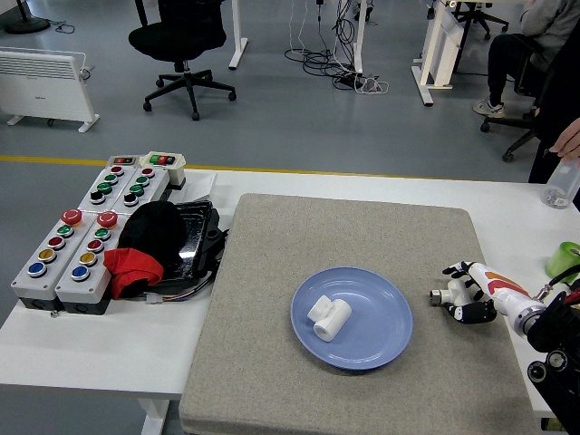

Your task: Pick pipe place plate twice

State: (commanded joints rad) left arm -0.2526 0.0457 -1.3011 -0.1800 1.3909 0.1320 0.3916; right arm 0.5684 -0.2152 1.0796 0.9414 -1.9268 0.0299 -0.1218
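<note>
Nearest, toward the middle of the grey felt mat [362,236], the blue plate [381,331] holds one white pipe fitting [328,317], lying on the plate's left half. To the right of the plate, still on the mat, the right hand [467,296] comes in from the lower right corner with its fingers [473,314] curled around a second white pipe fitting [444,294], whose open end pokes out toward the plate; the fitting is just beside the plate's right rim and not on it. Whether it is lifted off the mat cannot be told. On the left of the white table [82,349] sit four grey button boxes [68,254], with a red and black cloth [145,249] piled over a black tray [195,236] beside them. At the far right edge a person's hand [569,140] holds a clear plastic bottle [561,184] above the table, and a green object [564,258] shows just nearer.
</note>
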